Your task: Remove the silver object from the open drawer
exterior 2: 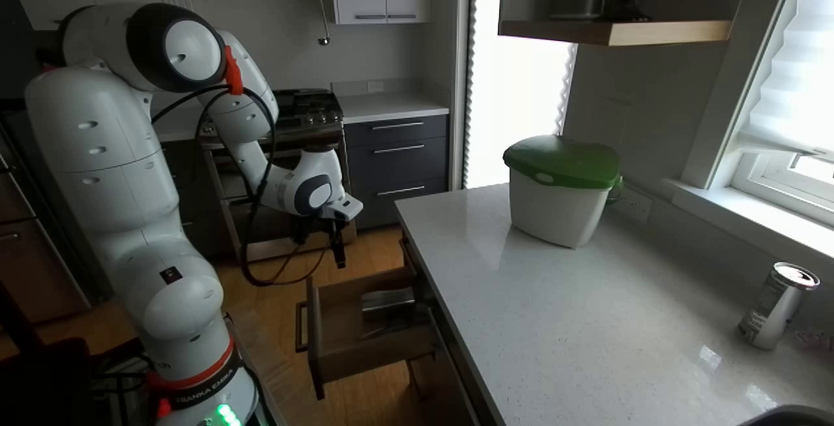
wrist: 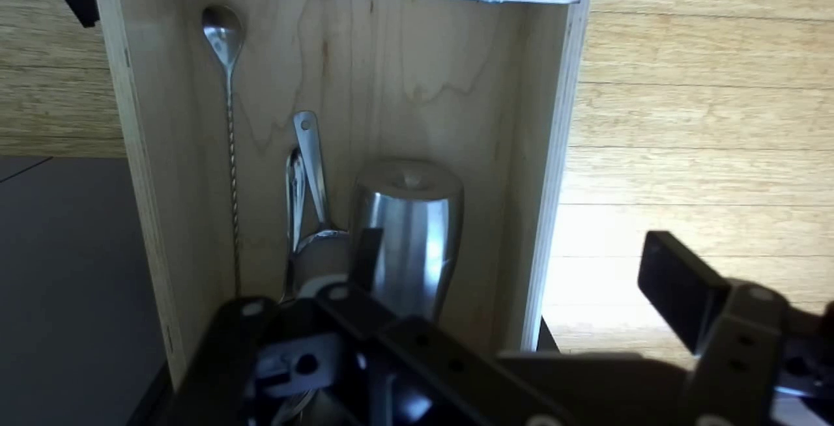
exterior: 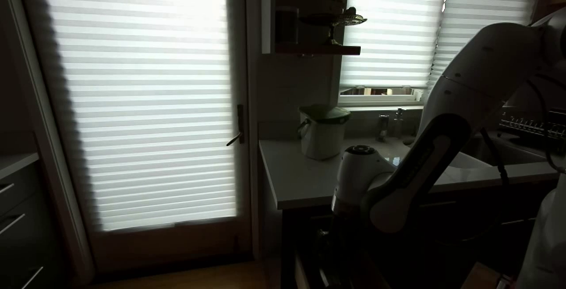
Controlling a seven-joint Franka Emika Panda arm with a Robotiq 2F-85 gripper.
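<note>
The open wooden drawer [wrist: 554, 152] fills the middle of the wrist view and also shows in an exterior view [exterior 2: 365, 362]. A shiny silver tumbler-like metal object [wrist: 417, 237] lies in it, its flat end towards the drawer front. It also shows in an exterior view [exterior 2: 388, 300]. My gripper [wrist: 519, 263] is open and empty, its fingers wide apart. In the wrist view the left finger overlaps the silver object and the right finger is over the floor beyond the drawer's side wall. In an exterior view the gripper [exterior 2: 339, 253] hangs above drawer height, apart from the object.
In the drawer, a long twisted spoon [wrist: 230, 107] and several metal utensils [wrist: 311, 152] lie left of the silver object. The countertop [exterior 2: 456, 237] edge runs beside the drawer. A white bin with green lid [exterior 2: 560, 198] and a can [exterior 2: 775, 309] stand on it.
</note>
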